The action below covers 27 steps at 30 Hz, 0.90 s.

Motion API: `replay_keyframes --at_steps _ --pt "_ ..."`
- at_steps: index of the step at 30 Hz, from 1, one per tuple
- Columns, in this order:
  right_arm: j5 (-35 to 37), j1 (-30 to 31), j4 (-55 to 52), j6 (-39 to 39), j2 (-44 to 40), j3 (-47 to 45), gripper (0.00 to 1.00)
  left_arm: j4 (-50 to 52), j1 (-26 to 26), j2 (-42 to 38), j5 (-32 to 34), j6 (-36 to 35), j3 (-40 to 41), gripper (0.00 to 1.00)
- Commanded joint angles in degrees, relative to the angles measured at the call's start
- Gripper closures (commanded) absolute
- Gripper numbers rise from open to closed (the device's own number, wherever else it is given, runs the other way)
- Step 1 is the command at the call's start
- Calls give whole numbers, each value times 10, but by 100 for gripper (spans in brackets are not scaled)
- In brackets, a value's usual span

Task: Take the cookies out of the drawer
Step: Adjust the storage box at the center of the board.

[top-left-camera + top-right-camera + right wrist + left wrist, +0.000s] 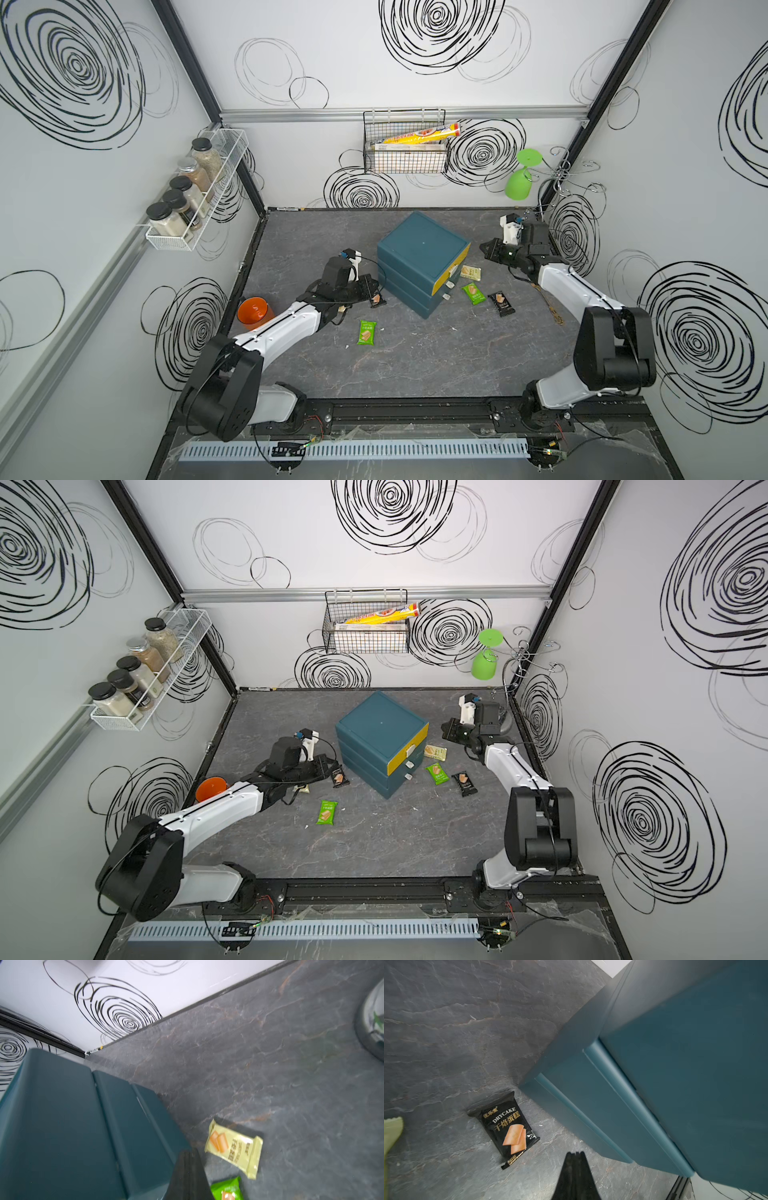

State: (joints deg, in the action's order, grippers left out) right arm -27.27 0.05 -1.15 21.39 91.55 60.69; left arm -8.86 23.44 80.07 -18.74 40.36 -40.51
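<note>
The left arm reaches low from the near-left corner of the table (pixel 415 365), its forearm almost level. The left gripper (pixel 373 286) sits close against the left side of the teal drawer unit (pixel 419 245). Its jaws are pressed together with nothing between them. 1 black cookie packet (pixel 376 300) lies flat on the table just beside the gripper's tips, not held. A cream cookie packet (pixel 341 308) peeks out beneath the forearm, and a green cookie packet (pixel 366 332) lies closer to the near edge.

The right arm stands up from the near-right corner, elbow high, and angles toward the far-right corner. The right gripper (pixel 484 249) is closed and empty, near the unit's right side. On the table close to it lie 3 more: a cream packet (pixel 470 272), a green packet (pixel 473 293) and a black packet (pixel 501 303).
</note>
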Motion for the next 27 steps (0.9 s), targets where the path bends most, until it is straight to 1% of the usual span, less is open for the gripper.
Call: replay_keyframes --at_steps 1,4,5,8,12,19,22,27 --pt "-84 -8 56 -2 53 34 100 -98 8 54 -8 42 -33 100" --pt "-152 -5 86 15 104 58 100 -114 12 102 -6 45 -58 100" --pt "-162 -3 97 17 113 60 100 -116 11 118 -7 45 -69 100" --pt "-167 7 77 -12 130 73 100 -109 11 157 -13 39 -98 100" --pt "-191 19 69 -34 136 60 100 -109 11 192 -7 32 -125 100" --pt "-205 32 62 -53 93 1 100 -82 5 248 -12 3 -193 100" --pt "-196 39 45 -67 64 -26 100 -56 5 274 -14 -17 -240 100" --pt "-189 43 50 -63 13 -78 100 -23 6 316 -27 -42 -303 100"
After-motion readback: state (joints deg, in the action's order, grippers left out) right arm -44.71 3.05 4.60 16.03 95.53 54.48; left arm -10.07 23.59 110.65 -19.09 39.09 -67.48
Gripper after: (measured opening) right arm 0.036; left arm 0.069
